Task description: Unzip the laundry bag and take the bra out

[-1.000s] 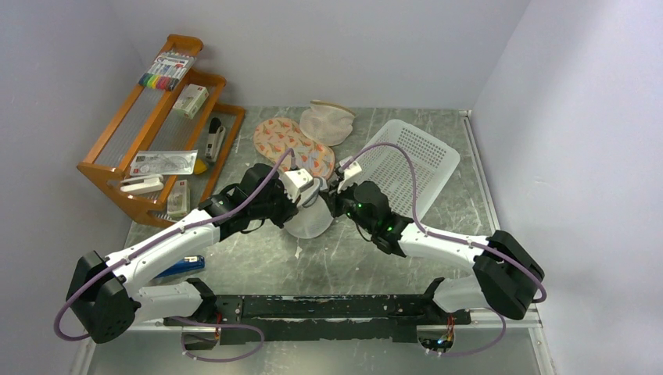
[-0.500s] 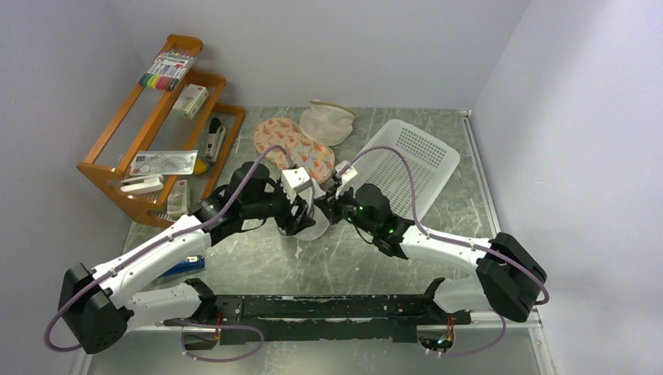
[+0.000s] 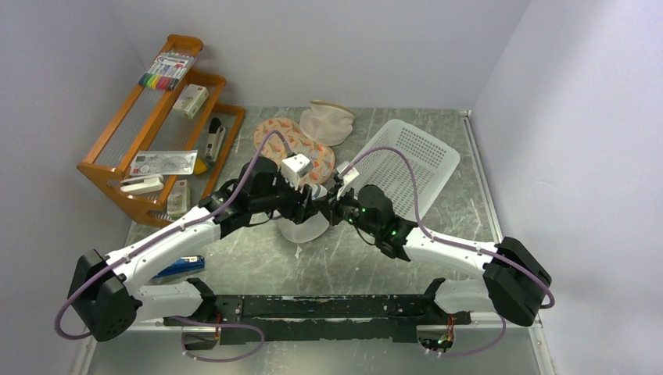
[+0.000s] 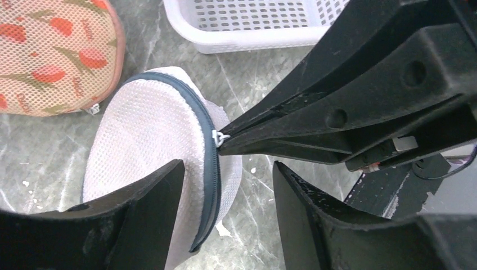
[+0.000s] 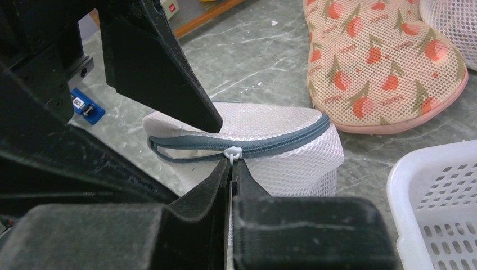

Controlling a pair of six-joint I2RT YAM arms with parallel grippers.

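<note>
The laundry bag point(image 4: 152, 132), a white mesh dome with a dark zip rim, sits on the table between both arms point(image 3: 301, 228). My right gripper point(image 5: 232, 164) is shut on the small white zip pull point(image 5: 233, 152), seen from the left wrist too point(image 4: 218, 136). Left of the pull the zip point(image 5: 185, 147) is parted a little. My left gripper point(image 4: 226, 171) is open just above the bag, its fingers point(image 4: 146, 214) standing either side of the zip rim and holding nothing. In the top view both grippers meet over the bag, left point(image 3: 306, 205) and right point(image 3: 328, 209). The bra is hidden.
An orange floral pouch point(image 3: 293, 144) and a beige mesh pouch point(image 3: 328, 121) lie just behind the bag. A tilted white basket point(image 3: 406, 164) stands at the right. A wooden rack point(image 3: 160, 129) with small items fills the left side. A blue stapler point(image 3: 180, 268) lies under the left arm.
My left gripper has gone from shut to open and shifted to straddle the bag's zip rim. The right gripper has stayed shut on the zip pull.
</note>
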